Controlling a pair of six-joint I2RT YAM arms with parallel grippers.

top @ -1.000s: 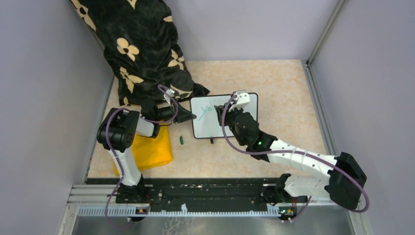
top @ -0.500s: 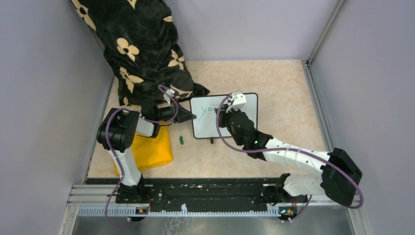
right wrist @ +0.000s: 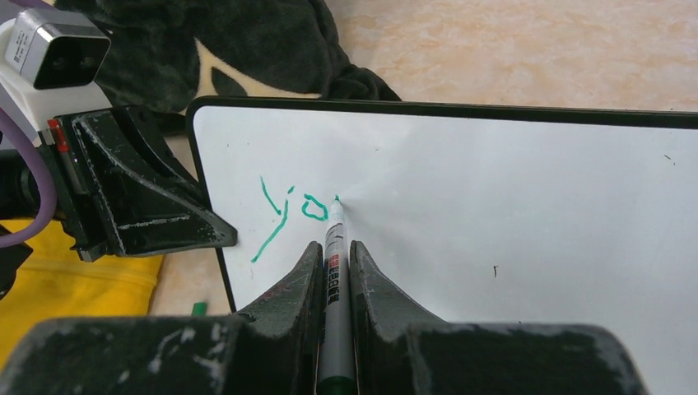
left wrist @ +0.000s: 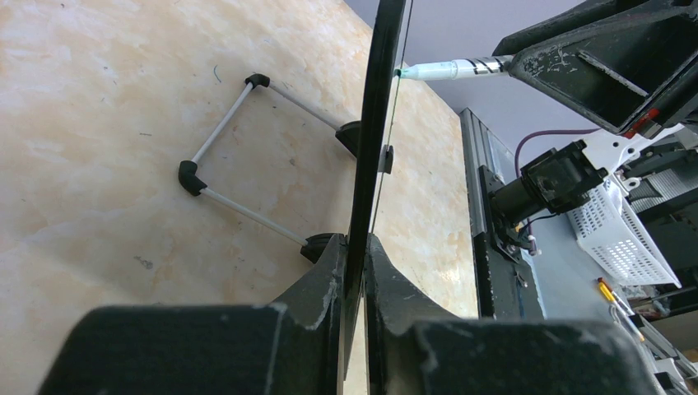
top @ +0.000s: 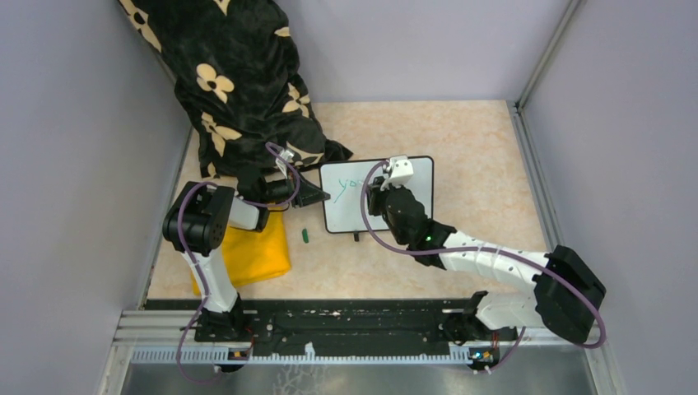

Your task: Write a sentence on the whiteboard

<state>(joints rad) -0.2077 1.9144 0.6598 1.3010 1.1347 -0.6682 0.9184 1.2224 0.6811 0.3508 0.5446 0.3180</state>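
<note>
The whiteboard [top: 350, 212] stands tilted on the table, white with a thin black frame. My left gripper [top: 323, 196] is shut on its left edge; in the left wrist view the board [left wrist: 376, 123] runs edge-on between the fingers [left wrist: 355, 247]. My right gripper [right wrist: 333, 251] is shut on a grey marker [right wrist: 332, 276], whose green tip touches the board [right wrist: 510, 189] just right of the green letters "yo" [right wrist: 290, 210]. In the top view the right gripper [top: 370, 192] hovers over the board's middle, next to the writing [top: 350, 184].
A yellow folded cloth [top: 251, 251] lies under the left arm, and a small green cap [top: 305, 235] sits on the table beside it. Black flowered fabric [top: 239, 82] hangs at the back left. The board's wire stand [left wrist: 239, 156] rests behind it. Grey walls enclose the table.
My right gripper has shifted slightly down with the marker. The left gripper and the board have not moved.
</note>
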